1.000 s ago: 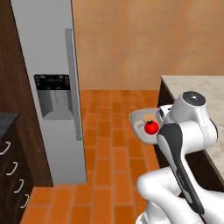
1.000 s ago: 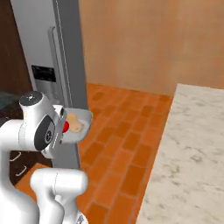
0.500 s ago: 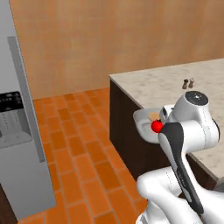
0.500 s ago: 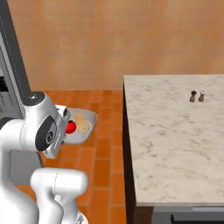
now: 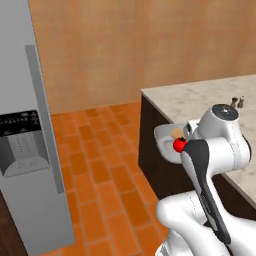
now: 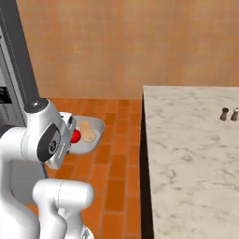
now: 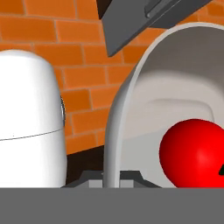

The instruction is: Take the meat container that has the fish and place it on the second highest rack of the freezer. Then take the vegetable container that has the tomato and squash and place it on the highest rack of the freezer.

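Grey tray: the vegetable container (image 6: pixel 91 135) rides in the air at the arm's front, carried over the orange brick floor (image 5: pixel 100 170); pale rim curving large in the hand view
Hand: the hand itself is tucked behind the arm's white body; fingers pressed nearly together, and by the look of the tray hanging there they are pinching its near rim
Tomato: the tomato (image 6: pixel 75 136) sits bright red at the tray's near end, closest to the arm
Squash: the squash (image 6: pixel 87 131) lies just beside the tomato, further out in the tray
Freezer: the freezer (image 5: pixel 25 150) stands at the left, grey door shut; well apart from the tray
Worktop: marble worktop (image 6: pixel 191 154) to the right; two small shakers (image 6: pixel 229 114) standing together near its far edge
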### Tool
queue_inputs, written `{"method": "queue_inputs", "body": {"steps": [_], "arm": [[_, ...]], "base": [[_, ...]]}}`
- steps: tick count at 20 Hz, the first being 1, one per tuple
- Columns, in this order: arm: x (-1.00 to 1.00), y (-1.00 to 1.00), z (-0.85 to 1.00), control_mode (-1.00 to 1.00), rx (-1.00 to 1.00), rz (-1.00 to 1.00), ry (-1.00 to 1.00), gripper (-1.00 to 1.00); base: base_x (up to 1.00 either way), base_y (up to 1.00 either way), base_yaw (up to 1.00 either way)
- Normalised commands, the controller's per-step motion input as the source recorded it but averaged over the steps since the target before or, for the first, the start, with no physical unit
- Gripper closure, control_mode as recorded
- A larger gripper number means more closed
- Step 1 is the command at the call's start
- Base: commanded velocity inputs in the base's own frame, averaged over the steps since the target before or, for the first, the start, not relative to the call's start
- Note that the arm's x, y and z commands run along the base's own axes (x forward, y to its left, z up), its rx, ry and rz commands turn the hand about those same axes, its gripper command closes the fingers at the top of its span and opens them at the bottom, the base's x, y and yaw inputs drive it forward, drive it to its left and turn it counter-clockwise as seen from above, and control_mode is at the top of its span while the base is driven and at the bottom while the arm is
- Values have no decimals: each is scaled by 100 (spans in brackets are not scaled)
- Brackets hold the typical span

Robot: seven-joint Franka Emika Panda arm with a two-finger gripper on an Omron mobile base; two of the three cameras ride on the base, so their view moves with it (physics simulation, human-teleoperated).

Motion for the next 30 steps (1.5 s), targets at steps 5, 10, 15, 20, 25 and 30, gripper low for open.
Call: {"method": "queue_inputs", "body": {"steps": [5,10,15,20,25,30], "arm": [[0,0,0,100,0,0,0,100],[0,0,0,100,0,0,0,100],[0,0,0,100,0,0,0,100],[0,0,0,100,0,0,0,100],[0,0,0,100,0,0,0,100],[0,0,0,100,0,0,0,100]], "base": [[76,-43,22],[82,-24,19],[80,-6,20],[84,-13,20],[89,-21,21],[93,-26,21]]}}
